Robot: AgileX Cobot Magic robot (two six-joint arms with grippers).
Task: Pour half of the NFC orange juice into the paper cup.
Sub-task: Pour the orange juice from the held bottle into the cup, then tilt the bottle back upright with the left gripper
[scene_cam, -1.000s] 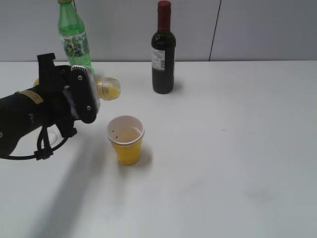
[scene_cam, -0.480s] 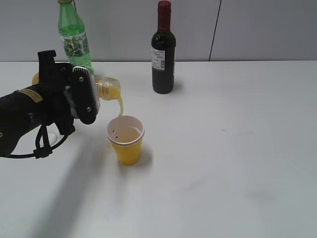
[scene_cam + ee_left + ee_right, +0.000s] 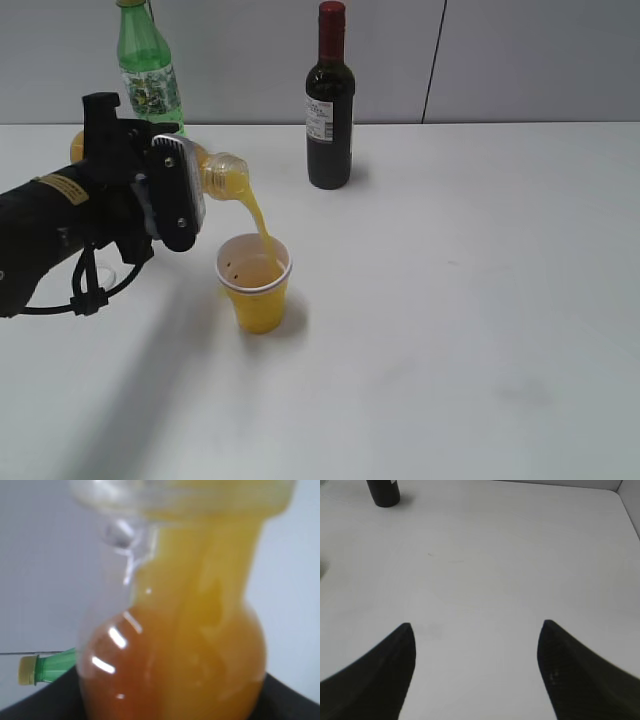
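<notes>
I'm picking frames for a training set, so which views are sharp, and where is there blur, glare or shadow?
Exterior view: sharp, evenly lit; soft shadows beside the paper cup and wine bottle. Left wrist view: the NFC orange juice fills the frame, blurred, with white glare spots. Right wrist view: the table is fairly clear, but the right gripper fingers are dark and soft-edged.

I'm seeing the NFC orange juice point(image 3: 215, 172) tipping above-left of the paper cup point(image 3: 255, 281) (wine bottle point(image 3: 329, 100) standing behind).

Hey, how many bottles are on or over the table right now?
3. The green bottle stands back left, the wine bottle back center, and the NFC orange juice is tipped in the left gripper, pouring into the paper cup. None looks hidden.
</notes>
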